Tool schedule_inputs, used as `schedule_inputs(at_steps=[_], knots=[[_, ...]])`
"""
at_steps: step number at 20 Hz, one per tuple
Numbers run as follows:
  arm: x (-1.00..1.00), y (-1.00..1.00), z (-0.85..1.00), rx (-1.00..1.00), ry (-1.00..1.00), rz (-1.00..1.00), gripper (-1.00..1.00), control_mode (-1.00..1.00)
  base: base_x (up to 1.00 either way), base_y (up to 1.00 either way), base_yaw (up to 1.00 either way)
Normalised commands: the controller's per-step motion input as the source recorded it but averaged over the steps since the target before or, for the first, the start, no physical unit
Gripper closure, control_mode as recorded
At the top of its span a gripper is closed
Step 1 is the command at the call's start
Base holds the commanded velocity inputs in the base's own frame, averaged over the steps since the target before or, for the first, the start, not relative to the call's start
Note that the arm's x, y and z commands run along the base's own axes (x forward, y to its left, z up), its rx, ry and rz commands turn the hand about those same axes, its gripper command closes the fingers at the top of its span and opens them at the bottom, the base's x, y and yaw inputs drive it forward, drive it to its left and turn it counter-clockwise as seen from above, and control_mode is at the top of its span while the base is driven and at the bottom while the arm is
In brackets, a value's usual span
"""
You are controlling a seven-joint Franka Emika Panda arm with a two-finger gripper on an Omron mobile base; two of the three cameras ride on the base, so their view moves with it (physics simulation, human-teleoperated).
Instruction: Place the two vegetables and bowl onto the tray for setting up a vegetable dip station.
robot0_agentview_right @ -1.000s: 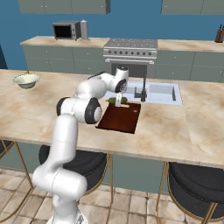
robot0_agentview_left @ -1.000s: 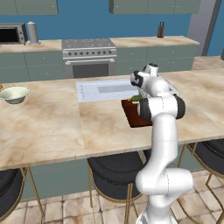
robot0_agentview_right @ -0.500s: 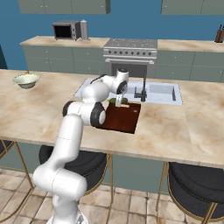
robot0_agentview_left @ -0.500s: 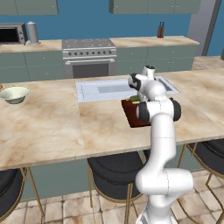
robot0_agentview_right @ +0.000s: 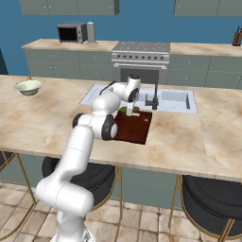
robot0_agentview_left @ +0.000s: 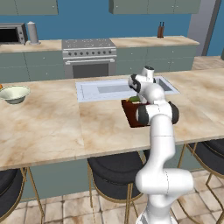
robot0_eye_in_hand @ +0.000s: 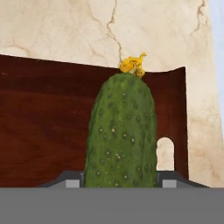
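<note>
Claw [robot0_eye_in_hand: 120, 181] pinching cucumber [robot0_eye_in_hand: 121, 131] between its tips; cucumber stretching away from claw over tray [robot0_eye_in_hand: 43, 122], slot beside it, on marble bench [robot0_eye_in_hand: 65, 26].

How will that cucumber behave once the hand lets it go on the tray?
The cucumber looks stiff and rounded, so it may roll on the flat tray. Its bumpy skin probably gives the fingers fair grip. It seems light for its size.
</note>
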Motion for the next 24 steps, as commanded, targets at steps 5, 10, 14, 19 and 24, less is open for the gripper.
schedule_inputs(at_steps=[5,10,14,19,24], knots=[[0.03,0.0,-0.11,0.0,0.0,0.0,1.0,-1.0,0.0,0.0,0.0],[0.0,0.0,-0.19,0.0,0.0,0.0,1.0,-1.0,0.0,0.0,0.0],[0.0,0.0,-0.23,0.0,0.0,0.0,1.0,-1.0,0.0,0.0,0.0],[0.06,0.0,-0.12,0.0,0.0,0.0,1.0,-1.0,0.0,0.0,0.0],[0.14,0.0,-0.03,0.0,0.0,0.0,1.0,-1.0,0.0,0.0,0.0]])
